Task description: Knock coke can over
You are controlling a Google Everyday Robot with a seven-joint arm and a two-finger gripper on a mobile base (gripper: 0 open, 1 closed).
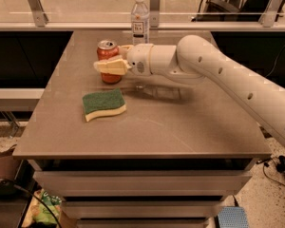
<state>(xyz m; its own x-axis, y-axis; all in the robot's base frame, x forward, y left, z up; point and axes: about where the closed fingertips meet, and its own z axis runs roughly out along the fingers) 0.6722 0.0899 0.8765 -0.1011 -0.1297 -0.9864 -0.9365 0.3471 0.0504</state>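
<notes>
Red coke can point(105, 52), silver top, stands upright at the bench's point(180, 122) far left — the gripper point(112, 61), jaws apart, crosses its front.

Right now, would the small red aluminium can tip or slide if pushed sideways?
Probably tips: the small red aluminium can stands upright, taller than wide, with the gripper across its middle. Once down, it may roll.
</notes>
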